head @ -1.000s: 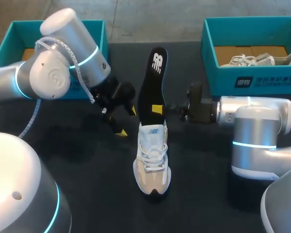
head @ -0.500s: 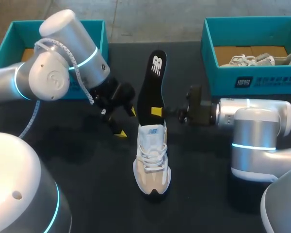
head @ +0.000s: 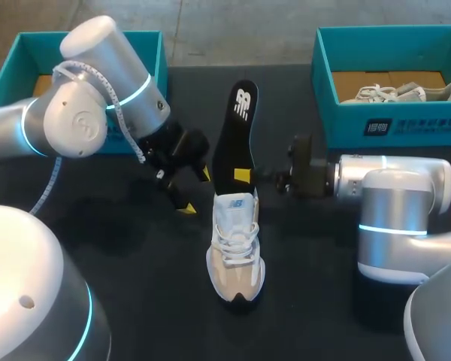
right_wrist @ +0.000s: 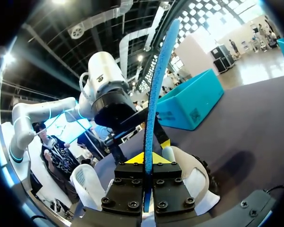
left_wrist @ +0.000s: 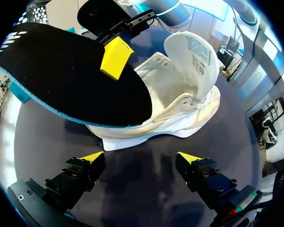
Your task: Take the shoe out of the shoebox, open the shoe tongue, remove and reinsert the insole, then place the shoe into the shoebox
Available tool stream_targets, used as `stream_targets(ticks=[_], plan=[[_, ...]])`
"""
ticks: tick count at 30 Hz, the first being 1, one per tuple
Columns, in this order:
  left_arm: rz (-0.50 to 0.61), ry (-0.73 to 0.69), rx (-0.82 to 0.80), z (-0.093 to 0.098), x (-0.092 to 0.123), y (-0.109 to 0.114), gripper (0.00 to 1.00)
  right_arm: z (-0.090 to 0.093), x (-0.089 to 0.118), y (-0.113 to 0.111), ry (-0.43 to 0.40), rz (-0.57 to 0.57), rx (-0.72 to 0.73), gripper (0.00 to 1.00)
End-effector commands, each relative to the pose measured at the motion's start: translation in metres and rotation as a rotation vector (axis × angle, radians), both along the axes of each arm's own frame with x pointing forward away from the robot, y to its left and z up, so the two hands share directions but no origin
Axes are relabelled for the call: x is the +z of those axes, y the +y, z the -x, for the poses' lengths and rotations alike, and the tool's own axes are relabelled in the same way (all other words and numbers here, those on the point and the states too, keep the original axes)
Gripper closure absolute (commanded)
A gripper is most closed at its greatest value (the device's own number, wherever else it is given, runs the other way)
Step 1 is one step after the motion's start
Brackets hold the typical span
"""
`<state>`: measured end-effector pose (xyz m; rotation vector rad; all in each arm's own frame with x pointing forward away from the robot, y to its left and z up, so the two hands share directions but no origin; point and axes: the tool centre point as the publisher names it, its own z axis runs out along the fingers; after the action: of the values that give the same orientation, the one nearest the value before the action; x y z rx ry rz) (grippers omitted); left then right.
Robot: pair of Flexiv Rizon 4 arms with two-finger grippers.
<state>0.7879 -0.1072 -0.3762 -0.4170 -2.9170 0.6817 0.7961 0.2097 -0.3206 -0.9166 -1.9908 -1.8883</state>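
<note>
Black insole (head: 231, 139) clamped edge-on in right claw (head: 244, 174)

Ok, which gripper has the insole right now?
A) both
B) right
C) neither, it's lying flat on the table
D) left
B: the right gripper has its yellow tips clamped on the insole from both sides, while the left gripper stands open and empty beside the shoe.

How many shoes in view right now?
2. One white shoe stands mid-table; a second shoe lies in the right shoebox. The left shoebox is partly hidden by the left arm, so more may be there.
</note>
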Motion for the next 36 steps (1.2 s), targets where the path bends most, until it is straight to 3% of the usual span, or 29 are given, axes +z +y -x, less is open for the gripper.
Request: stream_targets(ticks=[1,36], plan=[[0.001,-0.003,0.0,0.001,-0.001,0.0,0.0,0.003,0.0,0.0,0.007,0.006,-0.003,1.0],[0.001,-0.003,0.0,0.001,-0.001,0.0,0.0,0.016,-0.015,-0.001,0.091,0.002,0.012,1.0]])
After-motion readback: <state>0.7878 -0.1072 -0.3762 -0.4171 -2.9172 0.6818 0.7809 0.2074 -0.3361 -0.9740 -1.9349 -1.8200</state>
